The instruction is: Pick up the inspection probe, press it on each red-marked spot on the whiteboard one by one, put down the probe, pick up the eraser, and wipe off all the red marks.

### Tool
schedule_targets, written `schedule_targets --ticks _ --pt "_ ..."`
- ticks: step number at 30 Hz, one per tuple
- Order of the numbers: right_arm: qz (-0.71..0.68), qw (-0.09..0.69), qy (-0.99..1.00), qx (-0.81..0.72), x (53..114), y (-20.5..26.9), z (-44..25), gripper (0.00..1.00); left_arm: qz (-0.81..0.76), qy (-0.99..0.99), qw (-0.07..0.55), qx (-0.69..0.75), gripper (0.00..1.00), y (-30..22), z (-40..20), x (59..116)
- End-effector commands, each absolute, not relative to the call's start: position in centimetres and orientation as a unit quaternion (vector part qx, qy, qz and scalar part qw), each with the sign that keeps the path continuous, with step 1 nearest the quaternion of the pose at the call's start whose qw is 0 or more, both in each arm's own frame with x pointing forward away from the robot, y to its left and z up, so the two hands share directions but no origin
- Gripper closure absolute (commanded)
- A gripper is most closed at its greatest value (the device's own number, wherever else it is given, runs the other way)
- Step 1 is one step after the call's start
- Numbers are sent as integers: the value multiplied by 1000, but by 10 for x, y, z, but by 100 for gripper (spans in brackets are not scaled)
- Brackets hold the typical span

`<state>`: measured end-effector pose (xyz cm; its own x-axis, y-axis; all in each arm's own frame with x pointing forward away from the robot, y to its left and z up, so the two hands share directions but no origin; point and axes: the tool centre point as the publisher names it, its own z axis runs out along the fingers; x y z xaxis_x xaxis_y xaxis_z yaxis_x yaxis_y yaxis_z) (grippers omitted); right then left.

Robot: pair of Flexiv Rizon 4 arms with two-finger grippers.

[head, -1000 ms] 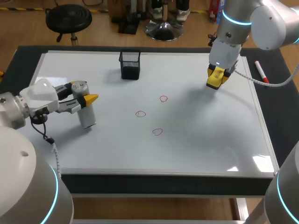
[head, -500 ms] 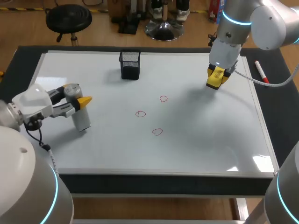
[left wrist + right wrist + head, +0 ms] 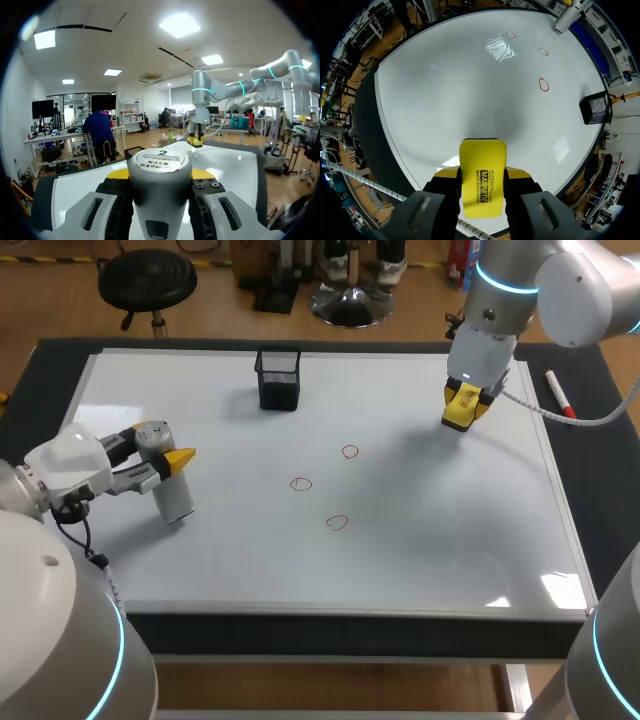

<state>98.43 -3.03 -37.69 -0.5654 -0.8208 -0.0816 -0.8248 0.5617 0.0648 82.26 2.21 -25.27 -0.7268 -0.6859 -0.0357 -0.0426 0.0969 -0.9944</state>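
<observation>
- Probe (image 3: 172, 485) sits clamped in your left gripper (image 3: 165, 453) near the whiteboard's (image 3: 450, 550) left edge, well apart from the three red marks (image 3: 301, 483); the head view shows all three unwiped.
- Left wrist view: the fingers grip the probe from both sides; you haven't put it down yet.
- Right wrist view: your right gripper (image 3: 481, 175) already grasps the eraser (image 3: 481, 162); wiping remains.

The whiteboard (image 3: 450, 530) lies open around the marks (image 3: 301, 484). A cup (image 3: 278, 379) stands well behind them, the probe (image 3: 175, 498) well to their left.
</observation>
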Motion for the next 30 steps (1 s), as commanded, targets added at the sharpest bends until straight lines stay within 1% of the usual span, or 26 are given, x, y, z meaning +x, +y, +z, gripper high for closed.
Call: schedule_targets --ticks 1,5,19,30 --pt "37 16 875 -483 976 -18 -374 100 -612 687 277 -277 100 18 -252 823" --pt "29 16 860 -510 965 4 -367 100 -612 687 277 -277 100 18 -252 823" --pt "42 24 794 -606 911 106 -358 100 -612 687 277 -277 100 18 -252 823" --pt "34 0 724 -689 895 185 -371 100 -612 687 277 -277 100 18 -252 823"
